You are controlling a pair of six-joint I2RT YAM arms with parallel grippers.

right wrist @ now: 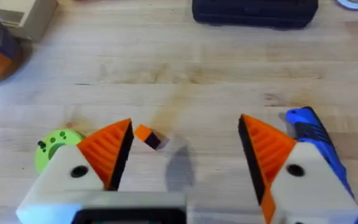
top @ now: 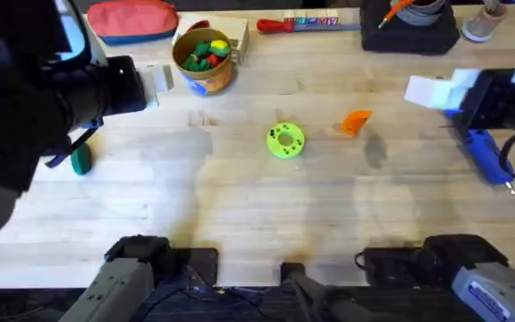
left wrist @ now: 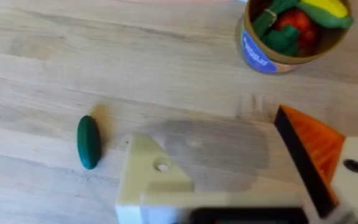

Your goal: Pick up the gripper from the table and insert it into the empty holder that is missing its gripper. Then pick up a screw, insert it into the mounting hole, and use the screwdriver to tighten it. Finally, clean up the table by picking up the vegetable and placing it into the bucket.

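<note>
The orange gripper pad (top: 356, 121) lies flat on the table right of centre, also seen as the orange gripper pad (right wrist: 148, 136). My left gripper (left wrist: 210, 130) is open: one finger is the empty holder (left wrist: 151, 177), bare white with a hole, and the other carries an orange pad (left wrist: 316, 152). It hovers at the back left (top: 157, 85). The vegetable (left wrist: 88, 142) lies on the wood below it, at the left edge (top: 80, 159). The bucket (top: 204, 61) holds toy vegetables. My right gripper (right wrist: 185, 124) is open near the screwdriver (top: 488, 156).
A lime-green disc (top: 285, 140) with holes sits mid-table. A red pouch (top: 132, 20), a red-handled tool (top: 298, 24) and a black box (top: 409, 27) line the back edge. A small cardboard box (right wrist: 23, 12) stands beside the bucket.
</note>
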